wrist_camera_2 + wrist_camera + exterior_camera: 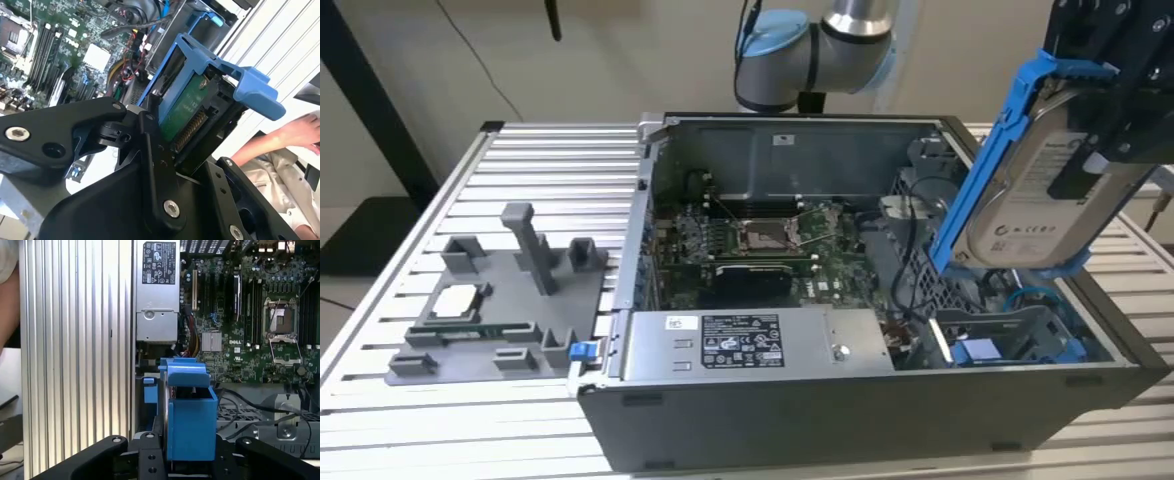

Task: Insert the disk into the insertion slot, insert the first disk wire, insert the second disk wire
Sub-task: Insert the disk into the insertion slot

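Claw (1101, 150) is clamped tight on the disk (1027, 190) in its blue caddy, holding it tilted in the air over the exterior view's right end of the open PC case (854, 400). It's not in the drive bay (1007, 335) below yet. Further in there's the power supply (747, 345) and motherboard (761, 240). A grey fixture tray (494, 300) sits on the slatted surface (400, 430) beside the case.

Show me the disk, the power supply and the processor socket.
disk (1021, 205), exterior view, its silver body.
power supply (747, 342), exterior view, its labelled top.
processor socket (765, 237), exterior view, its centre.
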Controlling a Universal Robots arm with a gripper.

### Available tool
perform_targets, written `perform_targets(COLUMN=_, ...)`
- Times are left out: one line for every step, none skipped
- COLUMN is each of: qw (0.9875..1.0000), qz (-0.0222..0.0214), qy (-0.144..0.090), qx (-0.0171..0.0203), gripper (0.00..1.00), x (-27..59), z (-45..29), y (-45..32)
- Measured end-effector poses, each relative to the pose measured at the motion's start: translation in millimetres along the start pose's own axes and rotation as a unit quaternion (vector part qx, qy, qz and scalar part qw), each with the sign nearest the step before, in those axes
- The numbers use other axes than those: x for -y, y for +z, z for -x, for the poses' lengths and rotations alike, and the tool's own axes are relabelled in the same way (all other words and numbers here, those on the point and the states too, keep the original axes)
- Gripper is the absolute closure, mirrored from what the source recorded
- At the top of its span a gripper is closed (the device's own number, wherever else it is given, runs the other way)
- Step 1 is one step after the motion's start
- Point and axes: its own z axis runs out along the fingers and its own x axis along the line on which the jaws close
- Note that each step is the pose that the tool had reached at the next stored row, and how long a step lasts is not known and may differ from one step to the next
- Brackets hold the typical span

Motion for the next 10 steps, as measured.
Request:
perform_targets(qw=1.0000, qz=0.0000, qy=0.000, qx=0.0000, gripper=1.00, x=0.2, z=-0.5, y=0.8)
perform_targets(qw=1.0000, qz=0.0000, qy=0.000, qx=0.0000, gripper=1.00, x=0.4, z=-1.1, y=1.6)
perform_targets(qw=1.0000, qz=0.0000, qy=0.000, qx=0.0000, gripper=1.00, x=0.5, z=-1.6, y=2.6)
perform_targets(qw=1.0000, qz=0.0000, qy=0.000, qx=0.0000, gripper=1.00, x=0.8, z=-2.3, y=3.7)
perform_targets(qw=1.0000, qz=0.0000, qy=0.000, qx=0.0000, gripper=1.00, x=0.9, z=-3.0, y=4.7)
perform_targets(qw=1.0000, qz=0.0000, qy=0.000, qx=0.0000, gripper=1.00, x=1.1, z=-3.7, y=5.9)
perform_targets(qw=1.0000, qz=0.0000, qy=0.000, qx=0.0000, gripper=1.00, x=1.3, z=-4.3, y=7.2)
perform_targets(qw=1.0000, qz=0.0000, qy=0.000, qx=0.0001, gripper=1.00, x=1.6, z=-4.8, y=8.5)
perform_targets(qw=1.0000, qz=0.0000, qy=0.000, qx=0.0004, gripper=1.00, x=1.8, z=-5.2, y=10.0)
perform_targets(qw=1.0000, qz=0.0000, qy=0.000, qx=0.0010, gripper=1.00, x=2.0, z=-5.6, y=11.4)
